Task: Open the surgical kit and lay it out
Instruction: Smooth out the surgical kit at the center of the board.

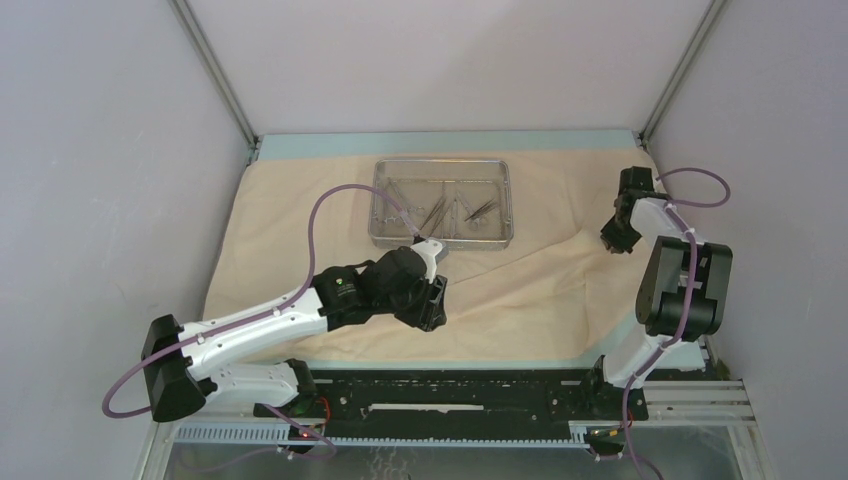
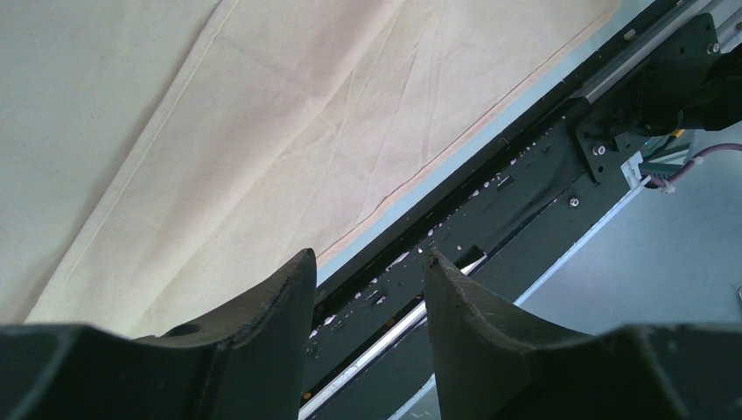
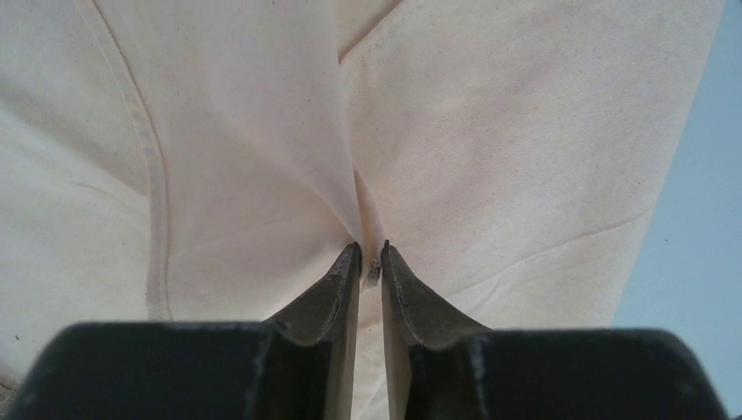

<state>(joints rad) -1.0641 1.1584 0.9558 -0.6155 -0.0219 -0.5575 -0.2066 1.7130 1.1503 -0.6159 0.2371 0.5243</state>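
The beige cloth wrap [image 1: 300, 215] lies spread over the table. The steel mesh tray [image 1: 441, 237] stands on it at the back middle and holds the ring-handled clamps and scissors [image 1: 462, 210] and slim tweezers. My left gripper [image 1: 432, 305] is open and empty, well above the cloth's near part [image 2: 289, 131], in front of the tray. My right gripper [image 1: 615, 240] is at the right side, shut on a pinched fold of the cloth wrap [image 3: 372, 210], which rises in a ridge toward it.
Grey walls close in the table on the left, back and right. A black rail [image 1: 450, 395] with the arm bases runs along the near edge and also shows in the left wrist view [image 2: 525, 184]. A purple cable [image 1: 350, 195] arcs over the cloth near the tray.
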